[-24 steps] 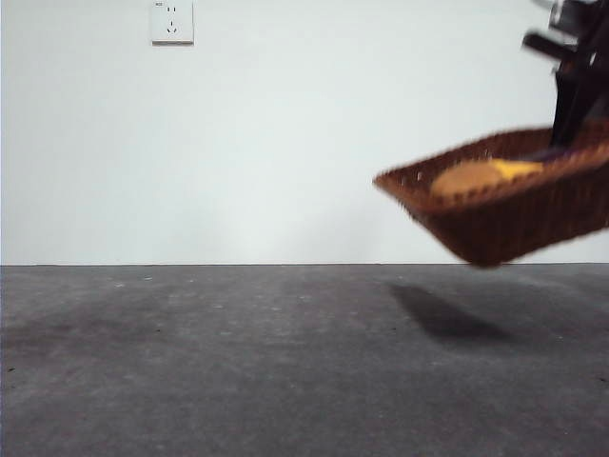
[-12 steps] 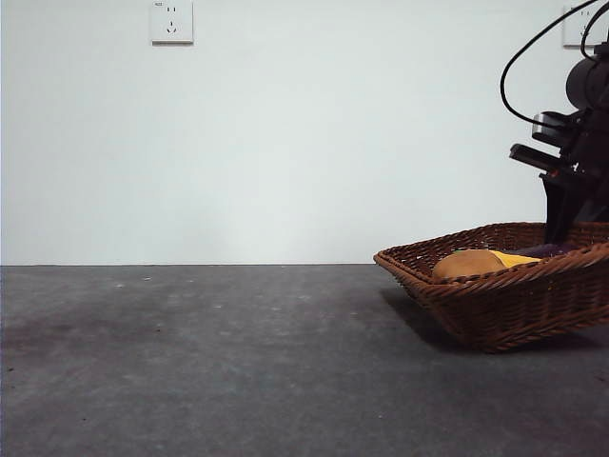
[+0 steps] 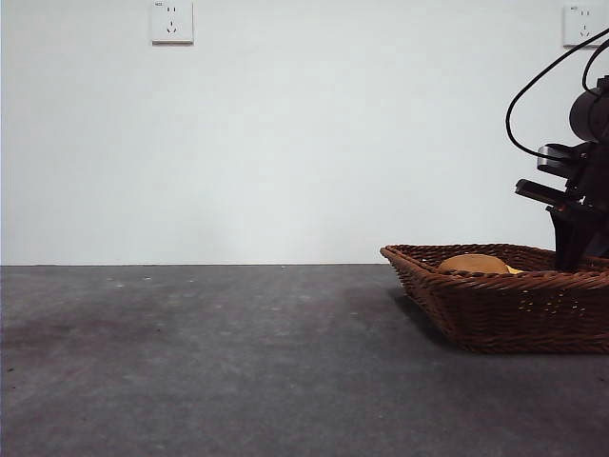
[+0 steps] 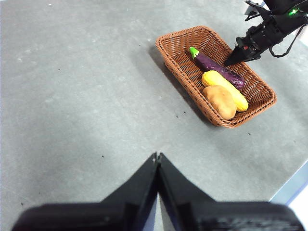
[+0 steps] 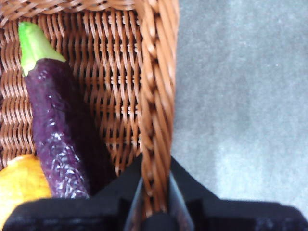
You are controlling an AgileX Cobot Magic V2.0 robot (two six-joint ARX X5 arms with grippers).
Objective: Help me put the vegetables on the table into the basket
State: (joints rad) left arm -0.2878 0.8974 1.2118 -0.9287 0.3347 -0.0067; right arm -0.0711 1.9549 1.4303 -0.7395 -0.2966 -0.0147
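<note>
Behind the dark grey mottled counter (image 3: 190, 362) rises a plain white wall with a socket plate (image 3: 172, 21) high on it, and nothing loose lies on the counter that we can see.

Our right tool (image 5: 155, 190) is clenched on the braided rim of the shallow dark-brown woven wicker basket (image 5: 153, 96), one jaw inside the wall and one outside, so the rim runs straight away from between the jaws. Just inside that wall, right beside the inner jaw, lies the small glossy dark-purple eggplant with its green stem (image 5: 53, 125). Touching its near end is the bumpy yellow corn cob (image 5: 19, 187), and beyond that, farthest from the tool, the brown-orange oval potato (image 4: 220, 100) rests against the cob. All three vegetables are in the basket, which in the front view sits flat and level.

We judge the filling done and the step in hand to be letting go of the basket. To do it well, we should spread the jaws fully before lifting, then rise straight up along the wall. That way neither jaw hooks the weave and tips the basket, and the inner jaw does not drag the eggplant.

Our left tool (image 4: 157, 161) waits well apart, high over bare counter, its jaws pressed together on nothing.
</note>
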